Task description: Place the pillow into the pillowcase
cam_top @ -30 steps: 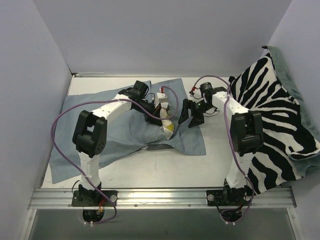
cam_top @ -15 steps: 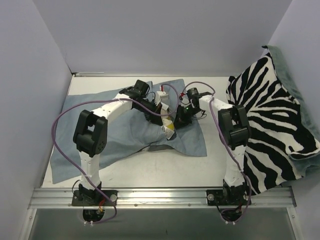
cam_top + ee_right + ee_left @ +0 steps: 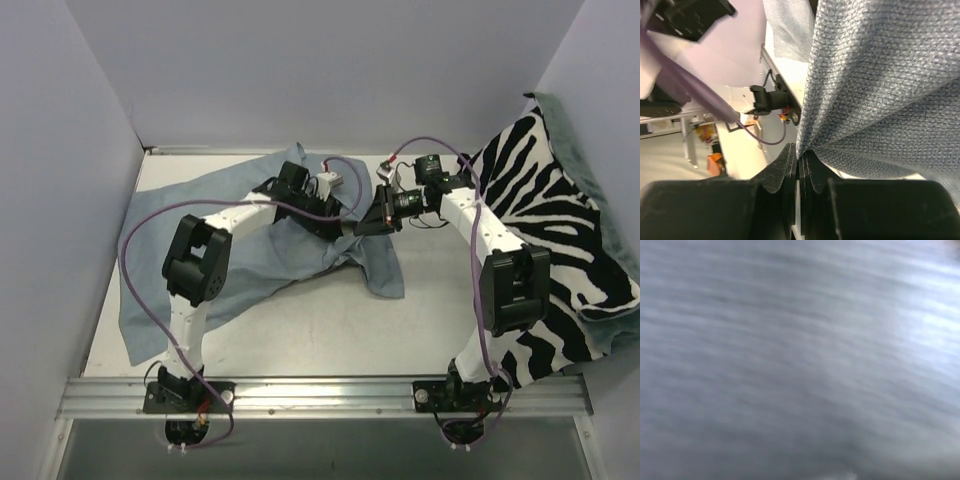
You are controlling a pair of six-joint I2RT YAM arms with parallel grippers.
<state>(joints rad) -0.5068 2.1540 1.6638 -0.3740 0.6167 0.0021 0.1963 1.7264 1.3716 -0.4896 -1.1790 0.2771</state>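
Right gripper [image 3: 799, 156]: jaws pressed together on a pinched fold of the pillowcase [image 3: 880, 75]. The fabric rises from the fingertips in a taut ridge.
Left gripper [image 3: 333, 215]: sits at the raised bunch of fabric, on the far side of the right gripper from the zebra-striped cloth [image 3: 540, 200]. Its wrist view shows only blurred grey fabric, so the jaw state cannot be told.
Pillowcase position: on the table [image 3: 300, 330] beside the zebra-striped cloth. The end nearest that cloth is gathered up between the grippers, and the rest spreads flat away from it.
Pillow position: not visible in any view. It is probably under or inside the bunched fabric, but this cannot be confirmed.
Pillowcase handling: judged light and limp, with a coarse weave that grips well. Folds collapse and layers cling, so it is best taken at the hem of the opening, one layer only.
Pillow handling: judged soft, bulky and compressible. A corner or edge is the best hold.
Surface: smooth white tabletop, so fabric should slide and drag easily.
Room: plain pale walls [image 3: 320, 70] enclose the table. The zebra-striped cloth drapes up the right-hand side, and a metal rail [image 3: 320, 395] runs along the near edge.
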